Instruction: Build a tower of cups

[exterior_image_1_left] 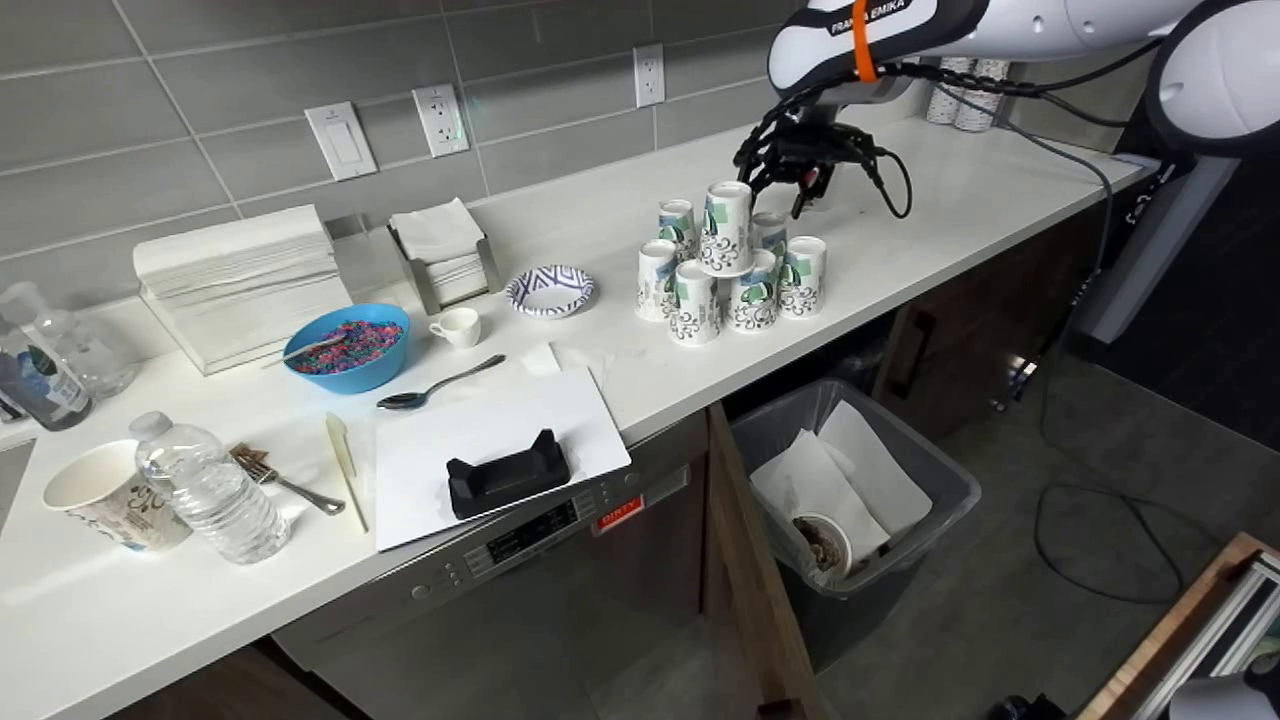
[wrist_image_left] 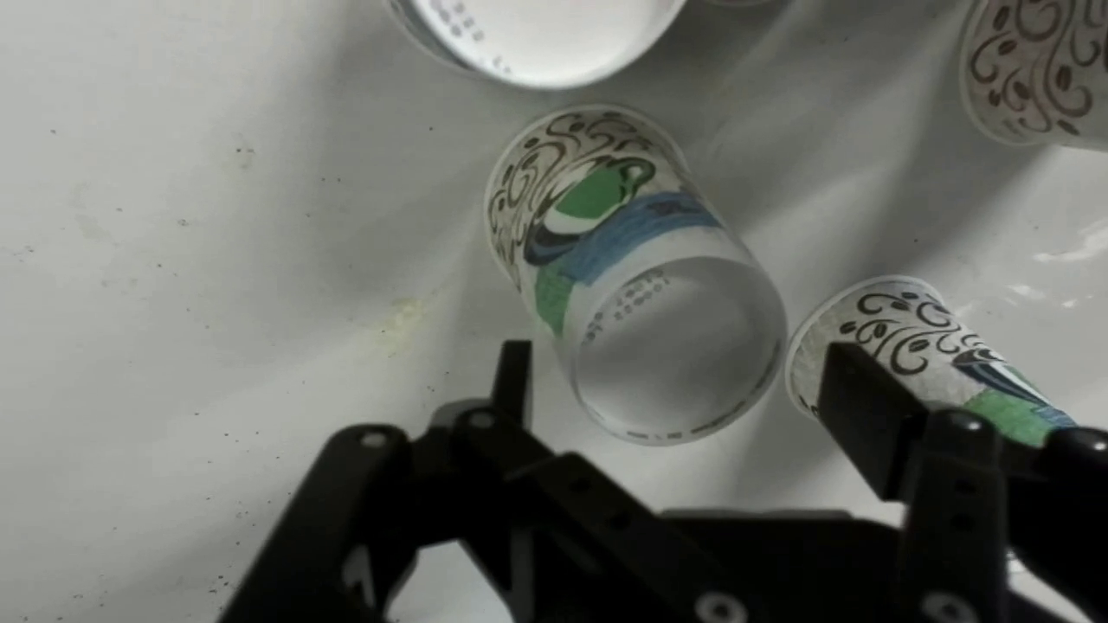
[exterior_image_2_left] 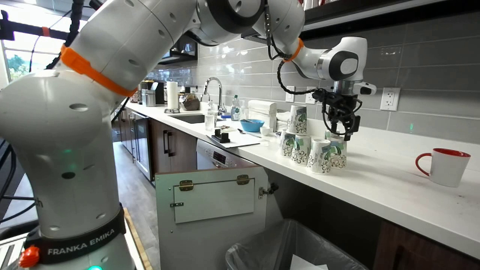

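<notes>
Several white paper cups with green logos stand upside down on the counter in a cluster, in both exterior views; one front cup [exterior_image_1_left: 694,303] and a right-hand cup [exterior_image_1_left: 803,278] show plainly. One upper cup [exterior_image_1_left: 725,228] sits upside down on the lower ones; it also shows in an exterior view [exterior_image_2_left: 298,120]. My gripper [exterior_image_1_left: 772,203] is above the back right of the cluster, fingers pointing down. In the wrist view the gripper [wrist_image_left: 675,346] is open, with the base of an upturned cup [wrist_image_left: 623,216] between its fingertips. Another cup [wrist_image_left: 917,346] stands close by the right finger, partly hidden by it.
A patterned dish [exterior_image_1_left: 549,291], blue bowl [exterior_image_1_left: 365,372], small white cup [exterior_image_1_left: 458,327] and white board [exterior_image_1_left: 420,480] lie along the counter. A red-rimmed mug [exterior_image_2_left: 446,168] stands on the counter. A trash bin [exterior_image_1_left: 955,500] is below the counter's front edge, beside an open cabinet door [exterior_image_2_left: 210,240].
</notes>
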